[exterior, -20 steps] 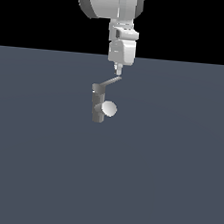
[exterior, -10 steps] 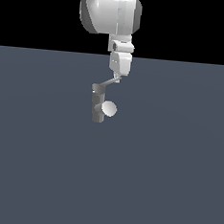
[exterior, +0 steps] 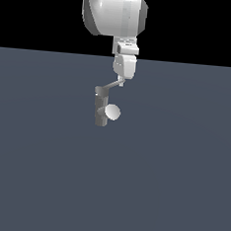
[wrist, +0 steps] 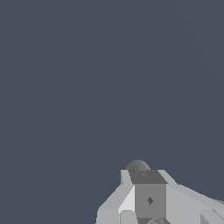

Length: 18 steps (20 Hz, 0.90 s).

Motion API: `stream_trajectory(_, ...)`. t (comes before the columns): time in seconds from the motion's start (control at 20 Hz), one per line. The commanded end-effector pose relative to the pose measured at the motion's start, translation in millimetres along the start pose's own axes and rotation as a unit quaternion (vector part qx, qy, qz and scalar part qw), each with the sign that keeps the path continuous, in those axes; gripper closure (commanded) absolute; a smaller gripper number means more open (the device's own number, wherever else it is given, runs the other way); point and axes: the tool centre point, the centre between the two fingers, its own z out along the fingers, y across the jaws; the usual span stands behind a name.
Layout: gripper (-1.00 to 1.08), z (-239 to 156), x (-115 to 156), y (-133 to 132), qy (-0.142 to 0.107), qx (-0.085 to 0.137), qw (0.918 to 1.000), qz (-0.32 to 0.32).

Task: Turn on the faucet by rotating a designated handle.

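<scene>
- Claw (exterior: 121,82): hangs from the white arm (exterior: 116,13), tip at the far end of the handle (exterior: 110,86). Fingers apart or together: cannot tell.
- Handle: thin grey bar, slanting down from the claw tip to the faucet (exterior: 101,108) top.
- Faucet: grey upright post, below the claw and toward the exterior view's left; pale round spout end (exterior: 112,112) directly under the claw.
- Wrist view: blocky grey claw parts (wrist: 148,197) over plain floor (wrist: 87,87).
</scene>
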Motion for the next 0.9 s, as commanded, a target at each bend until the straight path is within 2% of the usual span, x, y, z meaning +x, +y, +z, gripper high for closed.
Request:
stream_trajectory(0.0,1.08,0.0,0.6,5.8,0.0,0.0,1.0,0.0)
stream_trajectory(0.85,1.08,-0.1,4.7,50.0,0.0,0.0,1.0,0.0)
